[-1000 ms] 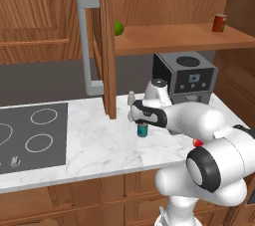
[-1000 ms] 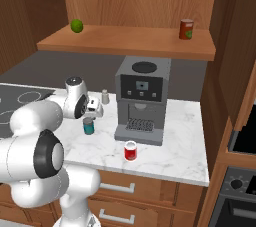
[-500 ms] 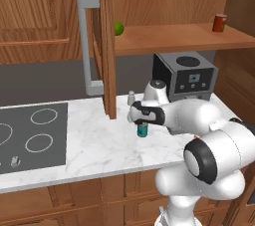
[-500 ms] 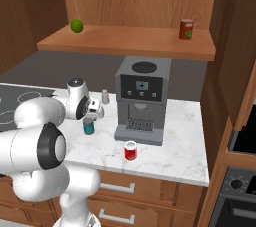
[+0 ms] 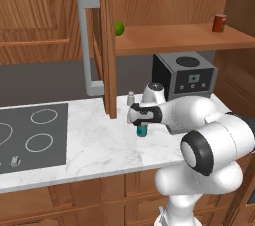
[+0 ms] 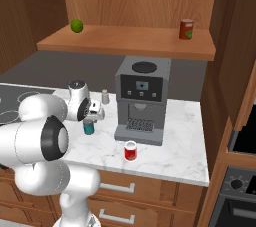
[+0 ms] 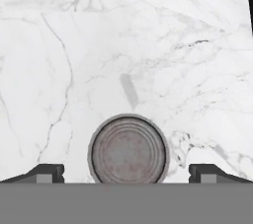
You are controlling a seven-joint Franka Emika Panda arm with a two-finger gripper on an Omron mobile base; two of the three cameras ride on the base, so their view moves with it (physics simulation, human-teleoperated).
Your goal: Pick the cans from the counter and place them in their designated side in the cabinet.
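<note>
The teal can [image 5: 143, 131] stands upright on the marble counter [image 5: 94, 145], in front of the open cabinet door [image 5: 103, 46]. My gripper [image 5: 142, 124] hangs right over it, pointing down, open. In the hand view the can's silvery top [image 7: 128, 149] lies between the two fingertips [image 7: 47, 172], with wide gaps on both sides and no contact. From the right base view, the teal can [image 6: 89, 127] sits below the gripper [image 6: 89, 119], and the red can [image 6: 130, 150] stands near the counter's front edge, before the coffee machine. The cabinet shelf [image 6: 125, 41] runs above.
A grey coffee machine [image 6: 142, 98] stands just right of the teal can, a small grey shaker [image 5: 131, 98] behind it. On the shelf are a lime [image 5: 118, 28] and a darker can [image 5: 219, 22]. The door's bar handle [image 5: 84, 46] juts out; the hob [image 5: 30, 130] lies left.
The gripper stays open over the teal can. The arm has shifted, lowering the gripper a little; both cans stand where they were.
</note>
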